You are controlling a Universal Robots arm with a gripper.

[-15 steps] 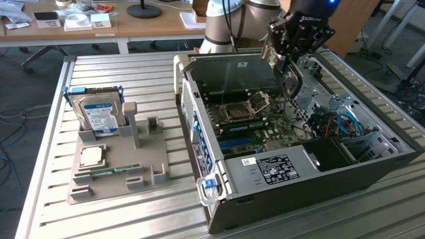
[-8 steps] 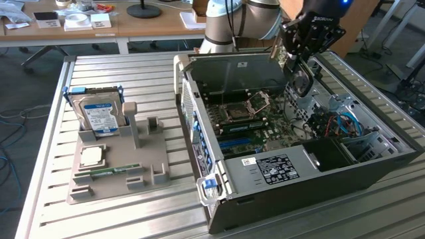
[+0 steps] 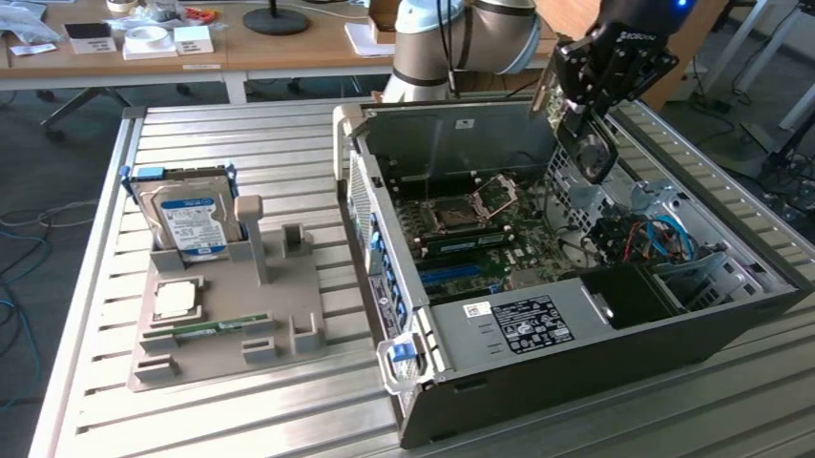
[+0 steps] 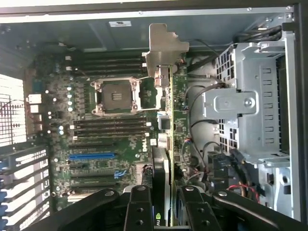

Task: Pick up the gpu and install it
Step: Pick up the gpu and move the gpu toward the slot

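My gripper (image 3: 579,113) hangs over the far right part of the open computer case (image 3: 446,134), shut on the gpu (image 3: 594,153). The dark card hangs below the fingers above the case's interior, its round fan facing the camera in the exterior view. In the wrist view the gpu (image 4: 165,120) appears edge-on between the two black fingers (image 4: 139,207), its pale metal end bracket (image 4: 161,45) pointing away from the gripper (image 4: 167,214). Below it lies the green motherboard (image 4: 110,139) with a blue slot (image 4: 91,156) and the CPU socket (image 4: 115,96).
A beige holder (image 3: 229,305) on the slatted metal table (image 3: 229,420) carries a blue-labelled hard drive (image 3: 191,221), a CPU chip (image 3: 176,301) and a green RAM stick (image 3: 210,329). A metal drive cage (image 4: 255,106) and cables (image 3: 637,239) crowd the case beside the card.
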